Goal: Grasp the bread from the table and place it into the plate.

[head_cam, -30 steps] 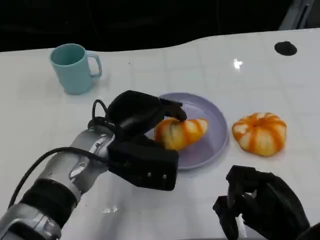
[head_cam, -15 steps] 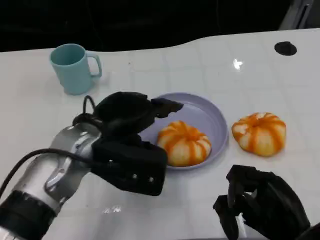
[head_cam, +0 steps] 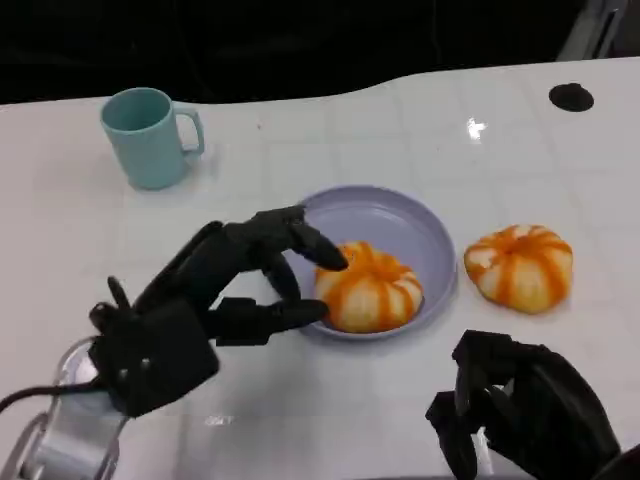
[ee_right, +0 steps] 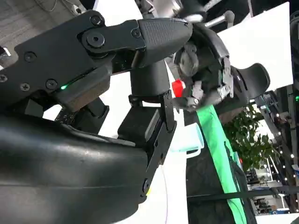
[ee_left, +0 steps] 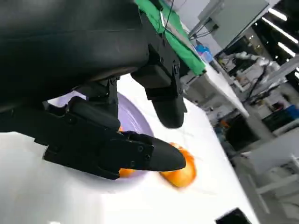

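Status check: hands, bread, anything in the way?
Left hand open, beside the plate. Right hand curled, holding nothing. One bread in plate; second bread on table to its right. Nothing in the way.

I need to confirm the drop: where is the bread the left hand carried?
In the head view, the round orange-striped bread lies in the lavender plate, at its near edge, just right of the open left hand.
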Controlling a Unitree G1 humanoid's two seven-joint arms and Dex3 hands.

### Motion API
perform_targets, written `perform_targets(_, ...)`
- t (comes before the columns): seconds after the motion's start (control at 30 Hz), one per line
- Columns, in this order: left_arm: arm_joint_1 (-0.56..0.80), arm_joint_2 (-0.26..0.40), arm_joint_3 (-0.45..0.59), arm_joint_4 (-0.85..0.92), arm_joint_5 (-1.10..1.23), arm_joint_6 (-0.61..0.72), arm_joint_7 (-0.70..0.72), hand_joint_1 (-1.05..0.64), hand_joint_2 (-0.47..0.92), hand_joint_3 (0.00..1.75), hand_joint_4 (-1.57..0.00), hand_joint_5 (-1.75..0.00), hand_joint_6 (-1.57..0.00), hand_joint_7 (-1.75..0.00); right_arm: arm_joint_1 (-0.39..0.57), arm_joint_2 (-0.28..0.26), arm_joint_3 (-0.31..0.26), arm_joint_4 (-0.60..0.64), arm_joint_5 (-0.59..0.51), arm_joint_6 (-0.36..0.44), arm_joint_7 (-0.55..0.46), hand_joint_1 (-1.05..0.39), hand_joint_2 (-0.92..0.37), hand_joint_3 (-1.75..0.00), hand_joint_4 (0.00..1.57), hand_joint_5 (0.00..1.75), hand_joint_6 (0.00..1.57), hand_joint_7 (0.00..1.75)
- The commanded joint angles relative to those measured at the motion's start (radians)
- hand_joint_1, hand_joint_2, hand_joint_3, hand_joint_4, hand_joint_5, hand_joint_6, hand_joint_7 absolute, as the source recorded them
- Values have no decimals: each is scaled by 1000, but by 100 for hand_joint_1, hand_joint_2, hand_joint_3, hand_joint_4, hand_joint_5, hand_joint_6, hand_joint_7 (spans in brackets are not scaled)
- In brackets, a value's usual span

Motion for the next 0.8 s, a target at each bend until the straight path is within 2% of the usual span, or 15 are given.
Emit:
perform_targets(0.03, 87, -12, 48, -89, -134, 64, -57, -63, 92, 28, -59, -175, -41, -170, 8, -14, -7, -21, 7, 13, -6, -95, -72, -48, 121, 161, 104, 148)
perform_targets(0.17, 180, -52, 73, -172, -252, 144, -78, -64, 92, 27, -68, -175, -50, -174, 11, -14, -9, -27, 8, 17, -4, -95, -71, -48, 121, 162, 104, 147)
perform_targets(0.37, 309, -118, 80, -288, -404, 281, -93, -59, 92, 39, -77, -175, -59, -175, 12, -15, -9, -32, 9, 22, -4, -96, -71, -47, 121, 162, 105, 147)
perform_targets(0.43, 350, -132, 78, -324, -446, 321, -101, -59, 92, 39, -85, -175, -64, -175, 13, -14, -8, -32, 7, 15, -3, -96, -72, -46, 122, 162, 105, 147)
perform_targets(0.63, 437, -156, 80, -381, -522, 416, -120, -63, 92, 36, -92, -175, -70, -175, 16, -16, -8, -37, 7, 15, -2, -96, -72, -46, 122, 160, 104, 147)
perform_targets(0.8, 458, -165, 95, -387, -558, 456, -137, -61, 92, 35, -95, -175, -72, -175, 15, -17, -11, -36, 6, 13, -3, -96, -72, -47, 122, 161, 105, 148)
